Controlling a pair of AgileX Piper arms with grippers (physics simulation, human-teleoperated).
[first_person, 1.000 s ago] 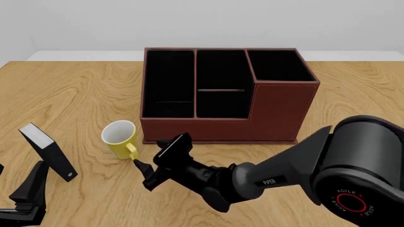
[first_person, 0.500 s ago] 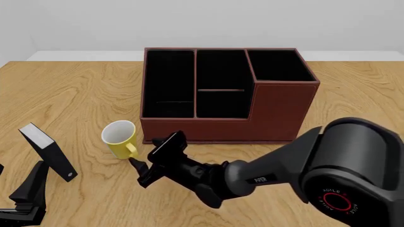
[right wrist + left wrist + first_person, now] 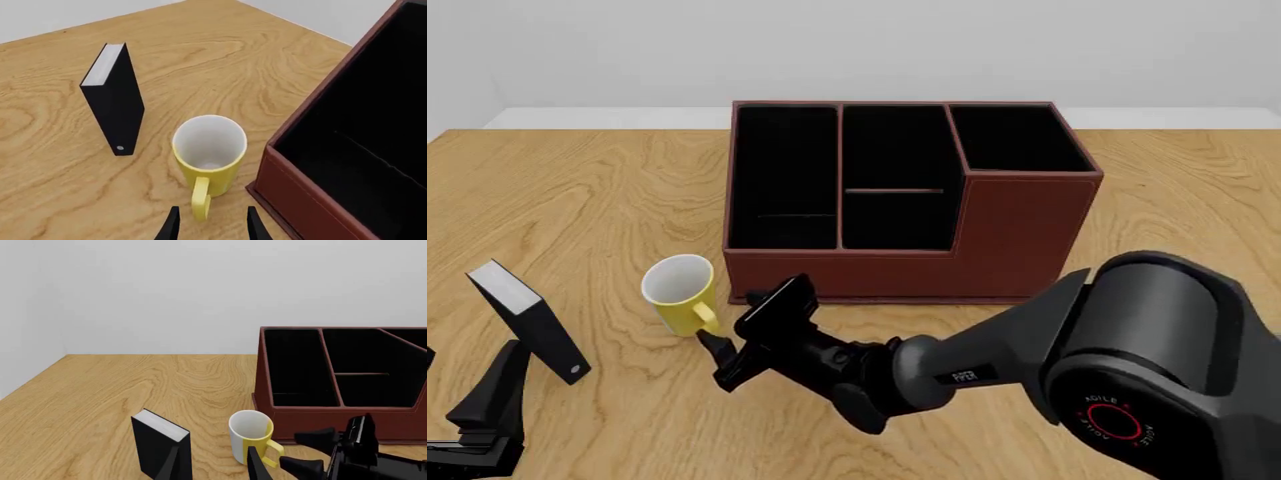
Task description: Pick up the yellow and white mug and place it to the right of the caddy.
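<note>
Toward the table's (image 3: 587, 190) near-left corner, the yellow and white mug (image 3: 681, 293) is standing upright beside the caddy's (image 3: 1014, 235) front-left corner. I am holding my right claw (image 3: 723, 348) spread, fingers flanking its handle (image 3: 201, 200) without touching.

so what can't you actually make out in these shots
- Left gripper: front view cuts it off at the frame's corner, so open or shut is unclear.
- Yellow and white mug: its far side is hidden in every view.
- Caddy: the far right compartment's floor is hidden behind its taller front wall in the front view.
</note>
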